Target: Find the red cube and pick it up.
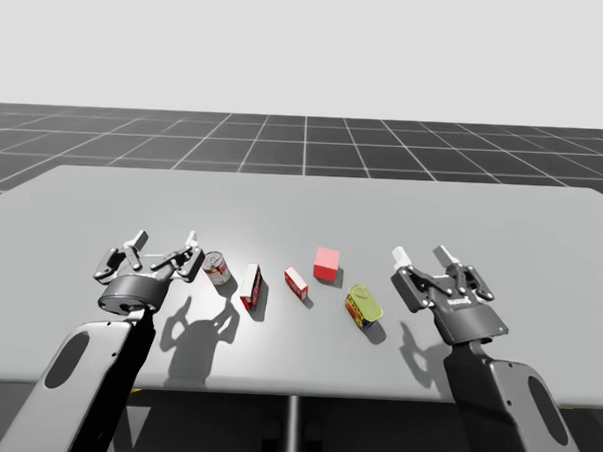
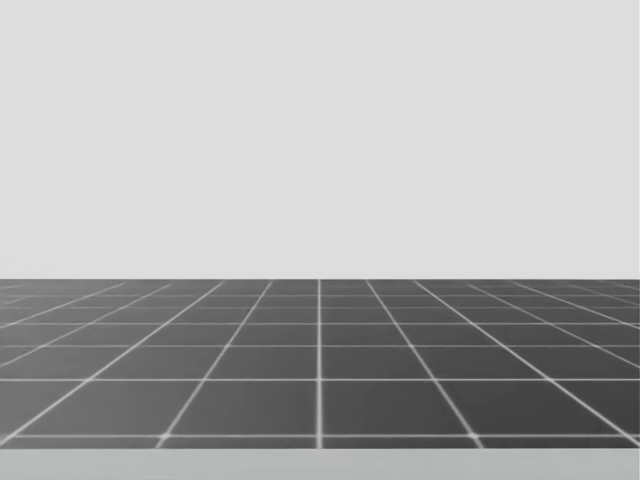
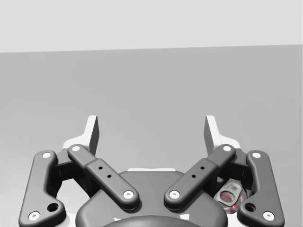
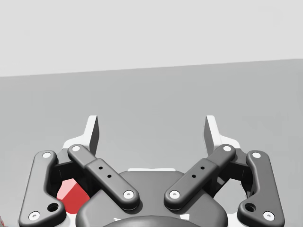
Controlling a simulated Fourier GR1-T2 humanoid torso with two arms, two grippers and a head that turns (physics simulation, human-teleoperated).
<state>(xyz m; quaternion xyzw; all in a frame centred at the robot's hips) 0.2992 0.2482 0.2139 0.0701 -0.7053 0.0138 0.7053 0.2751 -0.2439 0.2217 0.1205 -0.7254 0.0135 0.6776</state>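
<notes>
Two end effectors, both released and holding nothing: left end effector (image 1: 164, 242), right end effector (image 1: 423, 255). The red cube (image 1: 327, 263) sits on the worktop (image 1: 542, 226) between them, nearer the right. Best bet: swing the right across, straddle two flat faces, descend squarely.

red and white can (image 1: 217, 268): label print not legible;
tall red and white box (image 1: 251, 286): print not legible;
small red and white box (image 1: 296, 283): print not legible;
green and yellow can (image 1: 364, 307): print not legible

Grey table (image 1: 303, 201), smooth matte top; dark floor (image 1: 305, 141) with pale grid lines; plain light-grey backdrop, even light.
</notes>
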